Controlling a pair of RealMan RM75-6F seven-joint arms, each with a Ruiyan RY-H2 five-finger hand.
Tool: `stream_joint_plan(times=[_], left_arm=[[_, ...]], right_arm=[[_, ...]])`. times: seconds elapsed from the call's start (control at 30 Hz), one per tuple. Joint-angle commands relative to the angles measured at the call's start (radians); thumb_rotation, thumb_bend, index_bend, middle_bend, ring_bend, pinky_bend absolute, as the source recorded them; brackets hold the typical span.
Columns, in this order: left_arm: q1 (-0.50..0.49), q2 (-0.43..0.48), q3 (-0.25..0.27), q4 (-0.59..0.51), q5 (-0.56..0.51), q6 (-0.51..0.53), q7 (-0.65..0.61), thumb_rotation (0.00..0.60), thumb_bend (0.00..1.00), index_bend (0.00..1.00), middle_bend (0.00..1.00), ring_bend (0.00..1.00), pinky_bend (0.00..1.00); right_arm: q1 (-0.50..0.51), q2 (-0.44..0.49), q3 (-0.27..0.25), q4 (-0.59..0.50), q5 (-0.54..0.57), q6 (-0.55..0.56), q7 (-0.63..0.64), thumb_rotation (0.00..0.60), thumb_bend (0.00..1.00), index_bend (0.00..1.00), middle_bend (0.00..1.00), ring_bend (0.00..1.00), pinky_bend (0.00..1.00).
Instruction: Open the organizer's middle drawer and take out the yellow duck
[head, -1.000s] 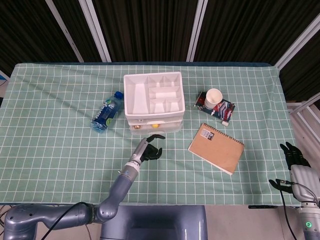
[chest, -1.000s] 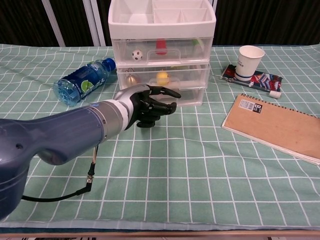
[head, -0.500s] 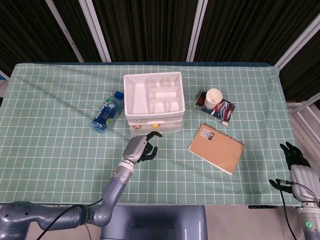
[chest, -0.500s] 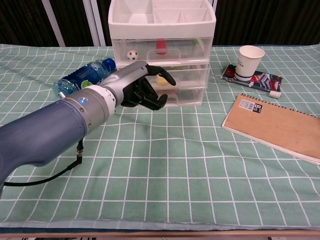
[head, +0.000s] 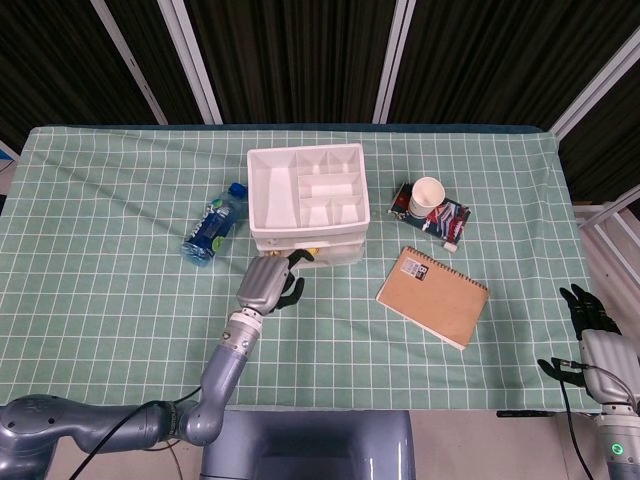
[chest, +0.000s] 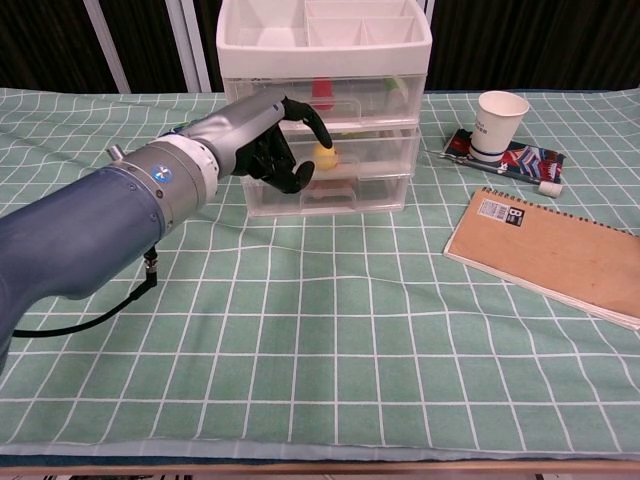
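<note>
**Mia:** Where is the yellow duck (chest: 325, 155)?

**Ben:** It sits inside the middle drawer (chest: 345, 152) of the white organizer (head: 308, 198). You can see it through the clear front. The drawer looks pushed in.

**Mia:** What is the left robot hand (chest: 262, 140) doing?

**Ben:** It is up at the front of the organizer, right by the middle drawer. Its fingers (chest: 300, 115) are curled in, and one bends down just beside the duck. I cannot tell if it grips the drawer handle.

**Mia:** And the right robot hand (head: 590, 330)?

**Ben:** It is far off at the right edge, past the tabletop (head: 120, 290). Its dark fingers are spread and it holds nothing.

**Mia:** What else is there?

**Ben:** A blue bottle (head: 213, 228) lies left of the organizer. A paper cup (head: 427, 195) stands to its right on a flat colorful packet (chest: 515, 160). A brown notebook (head: 432, 296) lies near that.
</note>
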Motion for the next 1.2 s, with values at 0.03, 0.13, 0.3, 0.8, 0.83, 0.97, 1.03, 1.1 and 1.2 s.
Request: stream_joint_plan(times=[0.03, 0.13, 0.3, 0.8, 0.83, 0.97, 1.03, 1.1, 1.2], left_arm=[[0.001, 0.001, -0.001, 0.001, -0.002, 0.002, 0.002, 0.600, 0.51, 0.25, 1.00, 1.00, 1.00], [0.002, 0.002, -0.003, 0.003, 0.000, 0.003, 0.001, 0.600, 0.51, 0.25, 1.00, 1.00, 1.00], [0.001, 0.004, -0.007, -0.001, 0.017, 0.003, -0.013, 0.600, 0.51, 0.25, 1.00, 1.00, 1.00], [0.001, 0.007, -0.015, 0.003, -0.023, 0.002, 0.009, 0.600, 0.51, 0.25, 1.00, 1.00, 1.00], [0.001, 0.006, -0.015, 0.005, -0.026, 0.001, 0.010, 0.600, 0.51, 0.25, 1.00, 1.00, 1.00], [0.001, 0.007, -0.014, 0.006, -0.051, -0.009, 0.018, 0.600, 0.51, 0.27, 1.00, 1.00, 1.00], [0.001, 0.007, -0.013, 0.005, -0.059, -0.011, 0.023, 0.600, 0.51, 0.29, 1.00, 1.00, 1.00], [0.000, 0.009, -0.012, 0.002, -0.069, -0.013, 0.032, 0.600, 0.51, 0.30, 1.00, 1.00, 1.00], [0.000, 0.013, -0.011, -0.006, -0.085, -0.015, 0.044, 0.600, 0.51, 0.33, 1.00, 1.00, 1.00]], right_arm=[[0.000, 0.000, 0.000, -0.001, 0.001, -0.001, 0.000, 0.600, 0.04, 0.00, 0.00, 0.00, 0.23], [0.000, 0.000, 0.000, -0.002, 0.002, -0.002, -0.001, 0.600, 0.04, 0.00, 0.00, 0.00, 0.23], [0.000, 0.001, 0.000, -0.003, 0.005, -0.003, -0.002, 0.600, 0.05, 0.00, 0.00, 0.00, 0.23], [0.000, 0.002, 0.000, -0.005, 0.005, -0.002, -0.001, 0.600, 0.04, 0.00, 0.00, 0.00, 0.23], [0.000, 0.002, 0.001, -0.005, 0.005, -0.002, -0.001, 0.600, 0.04, 0.00, 0.00, 0.00, 0.23], [0.000, 0.001, 0.001, -0.004, 0.005, -0.002, -0.002, 0.600, 0.05, 0.00, 0.00, 0.00, 0.23], [0.000, 0.001, 0.001, -0.005, 0.005, -0.002, -0.002, 0.600, 0.04, 0.00, 0.00, 0.00, 0.23], [0.000, 0.002, 0.001, -0.006, 0.006, -0.002, -0.001, 0.600, 0.04, 0.00, 0.00, 0.00, 0.23], [0.000, 0.002, 0.001, -0.006, 0.007, -0.003, 0.000, 0.600, 0.05, 0.00, 0.00, 0.00, 0.23]])
